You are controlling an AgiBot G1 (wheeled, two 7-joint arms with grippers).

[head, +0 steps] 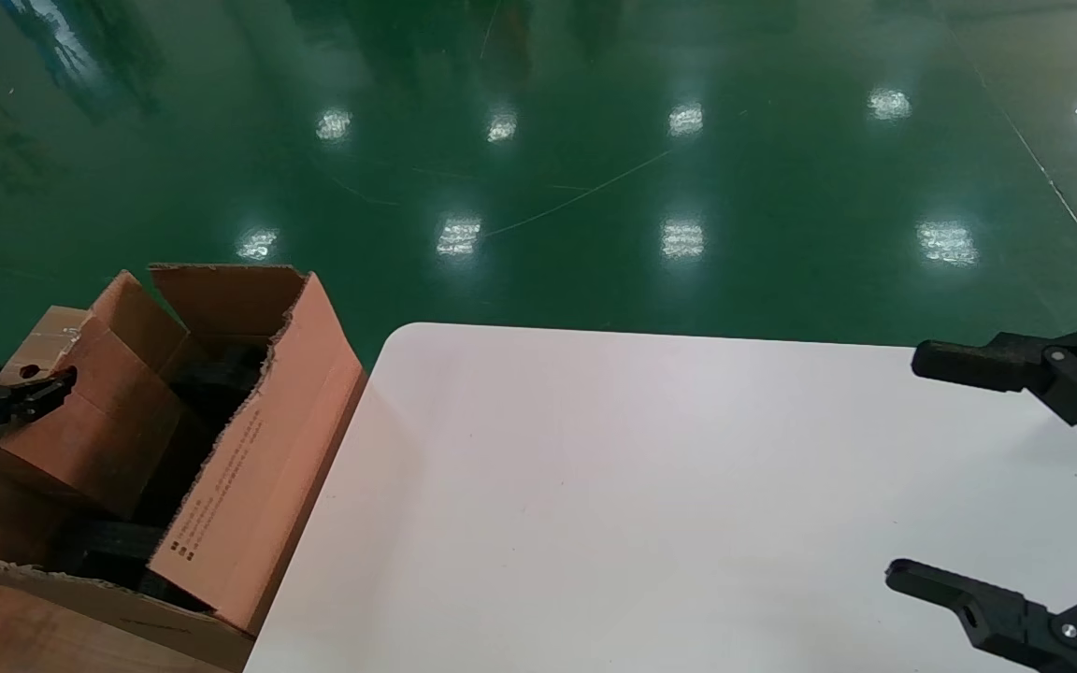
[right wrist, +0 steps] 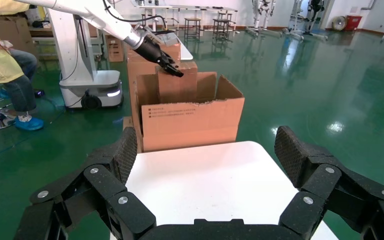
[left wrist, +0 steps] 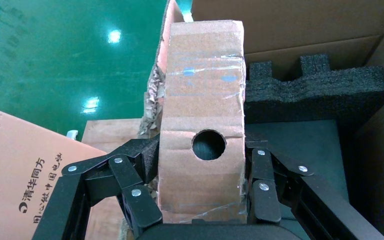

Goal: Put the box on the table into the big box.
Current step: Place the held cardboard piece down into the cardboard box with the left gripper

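Observation:
My left gripper [head: 52,383] is shut on the small brown box [head: 80,421], gripping its narrow end with the round hole [left wrist: 209,145]. The box [left wrist: 202,85] hangs over the open big box [head: 258,449], and its far end reaches down toward the black foam [left wrist: 320,85] inside. The right wrist view shows the left gripper [right wrist: 172,69] holding the box [right wrist: 177,86] upright between the big box's [right wrist: 192,122] raised flaps. My right gripper [head: 917,467] is open and empty over the white table's [head: 641,486] right side.
The big box stands on a light wooden surface just off the table's left rounded corner, its printed flap leaning at the table edge. A seated person in yellow [right wrist: 2,60] and a white wheeled base [right wrist: 87,95] are beyond it.

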